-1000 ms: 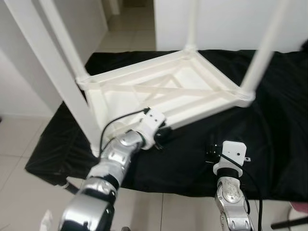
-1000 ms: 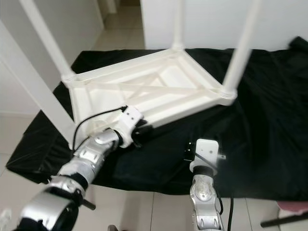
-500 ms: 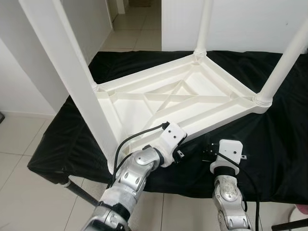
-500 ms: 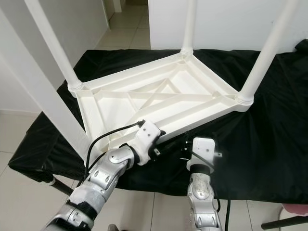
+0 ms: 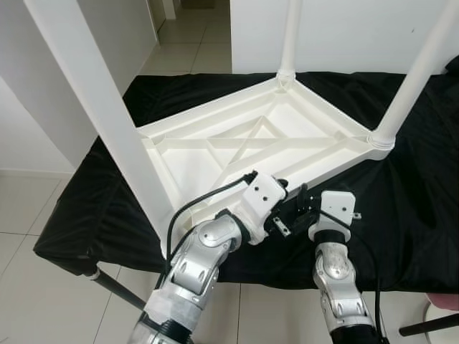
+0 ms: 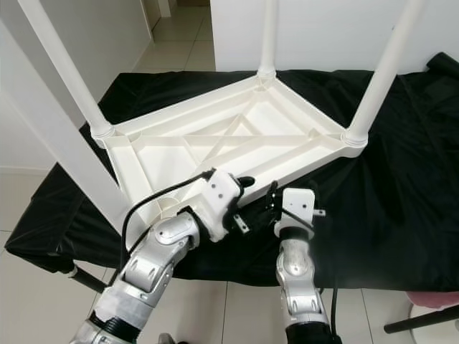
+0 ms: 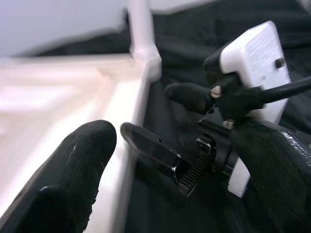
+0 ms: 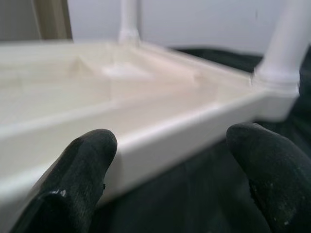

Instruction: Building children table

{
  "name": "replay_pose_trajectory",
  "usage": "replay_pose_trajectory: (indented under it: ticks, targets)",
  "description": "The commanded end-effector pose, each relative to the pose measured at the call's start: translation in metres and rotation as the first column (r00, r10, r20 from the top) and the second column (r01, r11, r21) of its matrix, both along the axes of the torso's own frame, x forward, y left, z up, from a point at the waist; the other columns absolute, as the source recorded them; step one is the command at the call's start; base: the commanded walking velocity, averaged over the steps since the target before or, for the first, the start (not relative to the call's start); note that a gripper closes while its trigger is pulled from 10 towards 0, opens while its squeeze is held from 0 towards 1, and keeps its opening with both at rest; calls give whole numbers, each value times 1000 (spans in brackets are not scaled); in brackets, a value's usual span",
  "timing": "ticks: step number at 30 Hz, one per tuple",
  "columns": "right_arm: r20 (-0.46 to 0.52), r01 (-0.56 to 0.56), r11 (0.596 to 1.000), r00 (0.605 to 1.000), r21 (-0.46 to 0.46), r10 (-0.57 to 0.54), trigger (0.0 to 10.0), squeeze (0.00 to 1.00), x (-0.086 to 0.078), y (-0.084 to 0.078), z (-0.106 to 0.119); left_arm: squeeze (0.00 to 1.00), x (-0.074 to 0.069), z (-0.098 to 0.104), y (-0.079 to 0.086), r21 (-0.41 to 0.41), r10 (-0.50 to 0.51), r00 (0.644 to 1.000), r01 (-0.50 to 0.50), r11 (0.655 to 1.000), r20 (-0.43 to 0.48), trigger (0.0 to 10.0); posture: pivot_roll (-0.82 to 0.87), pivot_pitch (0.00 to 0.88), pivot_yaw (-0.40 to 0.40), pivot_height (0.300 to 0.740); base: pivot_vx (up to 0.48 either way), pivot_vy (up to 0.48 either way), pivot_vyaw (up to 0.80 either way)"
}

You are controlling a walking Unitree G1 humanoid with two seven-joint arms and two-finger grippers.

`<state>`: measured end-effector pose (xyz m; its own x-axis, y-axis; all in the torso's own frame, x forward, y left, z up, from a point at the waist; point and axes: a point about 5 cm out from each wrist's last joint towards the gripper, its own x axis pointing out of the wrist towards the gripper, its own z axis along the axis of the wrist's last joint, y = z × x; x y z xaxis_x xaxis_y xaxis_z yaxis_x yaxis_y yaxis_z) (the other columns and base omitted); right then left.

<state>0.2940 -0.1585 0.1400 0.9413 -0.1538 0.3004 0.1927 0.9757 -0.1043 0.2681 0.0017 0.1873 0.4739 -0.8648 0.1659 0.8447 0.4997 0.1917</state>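
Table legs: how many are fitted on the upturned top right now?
4. One at each corner of the table top: near left leg, far left leg, far middle leg, right leg.

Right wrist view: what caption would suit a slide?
Open right gripper faces the rim of the upside-down white table on black cloth.

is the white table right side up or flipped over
Flipped over. The white table lies top-down on the black cloth, ribbed underside showing and its legs pointing up.
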Motion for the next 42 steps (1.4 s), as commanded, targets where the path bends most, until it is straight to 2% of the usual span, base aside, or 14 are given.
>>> replay_pose_trajectory:
  ticks: [1, 4, 5, 9, 12, 14, 18, 24, 27, 30, 34, 38, 39, 42]
  targets:
    - [1, -24, 999, 1000, 21, 24, 10000, 0, 1, 3, -1, 0, -8, -2, 4, -29, 19, 1000, -20, 999, -16, 10000, 65, 72, 76, 740, 0, 0, 0]
    - [6, -32, 999, 999, 21, 32, 10000, 0, 1, 4, 0, 0, -13, -1, 10, -20, 20, 1000, -20, 1000, 0, 10000, 72, 70, 67, 740, 0, 0, 0]
    - [7, -41, 999, 999, 24, 40, 10000, 0, 2, 6, -1, 0, -20, -2, 19, 5, 38, 999, -38, 999, 22, 10000, 86, 61, 50, 740, 0, 0, 0]
    - [9, -52, 998, 999, 29, 52, 10000, 0, 3, 9, -1, 0, -24, -3, 28, 5, 79, 997, -79, 997, 22, 10000, 91, 55, 43, 740, 0, 0, 0]
    - [13, -94, 995, 996, 40, 93, 10000, 0, 12, 17, 3, 0, -31, -10, 47, 24, 171, 985, -171, 985, 15, 10000, 110, 41, 18, 740, 0, 0, 0]
    - [13, -94, 995, 996, 40, 93, 10000, 0, 12, 17, 3, 0, -31, -10, 47, 24, 171, 985, -171, 985, 15, 10000, 110, 41, 18, 740, 0, 0, 0]
    - [-12, -142, 989, 990, 36, 143, 10000, 0, 27, 23, 6, 0, -37, -11, 65, 41, 251, 968, -252, 967, 7, 10000, 122, 33, 8, 740, 0, 0, 0]
    - [-98, -80, 997, 992, 23, 82, 10000, 0, 46, 19, 4, 0, -44, -22, 90, 31, 425, 904, -424, 905, -51, 10000, 133, 27, -15, 740, 0, 0, 0]
    - [-111, -73, 997, 991, 25, 75, 10000, 0, 48, 19, 3, 0, -47, -23, 92, 37, 438, 898, -437, 899, -50, 10000, 133, 27, -15, 740, 0, 0, 0]
    - [-132, -86, 996, 987, 6, 86, 10000, 0, 51, 23, 0, 0, -55, -19, 98, 13, 503, 863, -503, 864, -48, 10000, 153, 32, -28, 740, 0, 0, 0]
    - [-147, -99, 995, 984, 3, 98, 10000, 0, 53, 27, -3, 0, -61, -15, 102, -2, 514, 857, -514, 858, -44, 10000, 164, 35, -33, 740, 0, 0, 0]
    - [-152, -118, 993, 981, 11, 118, 10000, 0, 54, 32, -5, 0, -68, -13, 115, 2, 557, 829, -558, 830, -46, 10000, 177, 39, -35, 740, 0, 0, 0]
    - [-155, -121, 993, 980, 13, 121, 10000, 0, 55, 33, -6, 0, -76, -16, 127, 16, 596, 802, -596, 803, -51, 10000, 200, 42, -42, 740, 0, 0, 0]
    - [-157, -121, 993, 980, 13, 121, 10000, 0, 55, 33, -7, 0, -79, -17, 132, 22, 612, 788, -612, 790, -60, 10000, 200, 42, -42, 740, 0, 0, 0]
